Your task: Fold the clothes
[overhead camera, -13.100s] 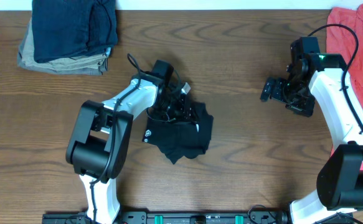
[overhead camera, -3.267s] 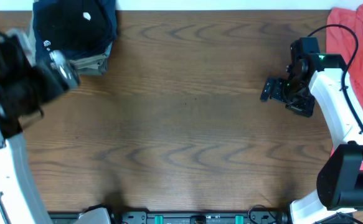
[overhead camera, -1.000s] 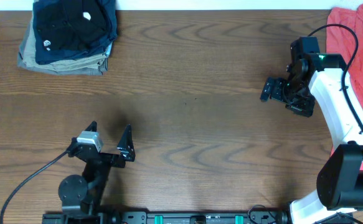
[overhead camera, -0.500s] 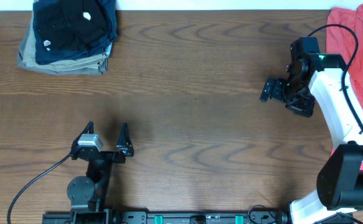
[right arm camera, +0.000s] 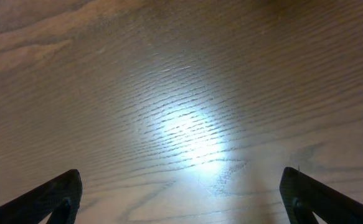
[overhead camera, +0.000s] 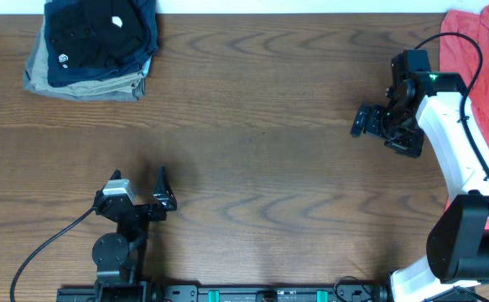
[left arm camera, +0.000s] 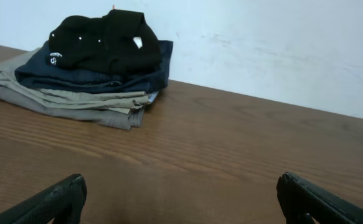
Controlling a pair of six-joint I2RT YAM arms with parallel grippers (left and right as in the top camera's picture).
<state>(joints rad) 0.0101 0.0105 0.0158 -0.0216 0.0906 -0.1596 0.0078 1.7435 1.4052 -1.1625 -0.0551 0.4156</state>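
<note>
Black logo T-shirt (overhead camera: 101, 29) now atop beige-and-navy folded pile (overhead camera: 76, 82); left gripper (overhead camera: 137, 181) backed off from pile, jaws open, empty. Right gripper (overhead camera: 362, 119) open too. Red garment (overhead camera: 479, 50) probably next.

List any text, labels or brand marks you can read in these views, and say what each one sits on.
No words or numbers can be read in any view.
On the black T-shirt topping the pile: a small round white logo, too small to read.
On the same shirt: a white patch, too blurred to tell whether it carries print.
</note>
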